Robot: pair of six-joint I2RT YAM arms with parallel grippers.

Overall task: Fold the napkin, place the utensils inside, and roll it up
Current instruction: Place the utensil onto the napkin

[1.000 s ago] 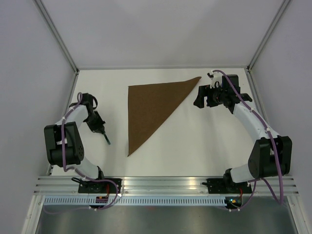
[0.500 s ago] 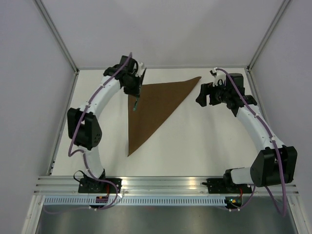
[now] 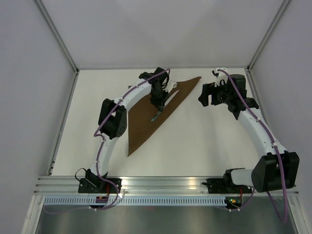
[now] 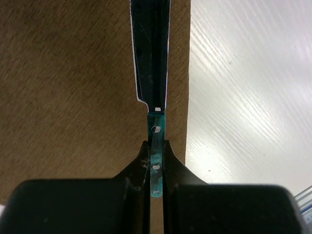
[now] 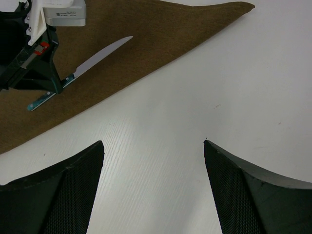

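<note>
A: Left gripper (image 4: 155,146)?

B: Clamped on the knife (image 5: 92,61), jaws pinching the green handle. The blade points away from the wrist. Nothing else is in the grip.

A: And where's the knife over the cloth?

B: Above the napkin (image 3: 141,117), running along the long slanted edge and just inside it. Bare table (image 3: 195,141) starts right beside the blade. Whether the blade touches the cloth, I can't tell from here.

A: Napkin state?

B: Already folded to a triangle and lying flat at the far middle of the table. One point reaches toward the right arm and one toward the bases.

A: Right gripper (image 5: 152,142)?

B: Jaws spread wide and empty. It hangs over bare table just off the napkin's far right corner.

A: So which step is this?

B: My judgement is that the fold is done and the utensil is going in. The rolling hasn't started.

A: Next move?

B: Probably lower the knife until it lies flat on the cloth, let go, then lift the left arm clear without dragging the fabric. The knife sits close to the edge, so a nudge on release could slide it onto the table. The roll will then need a grip on a corner, and the right arm is well placed for that.
</note>
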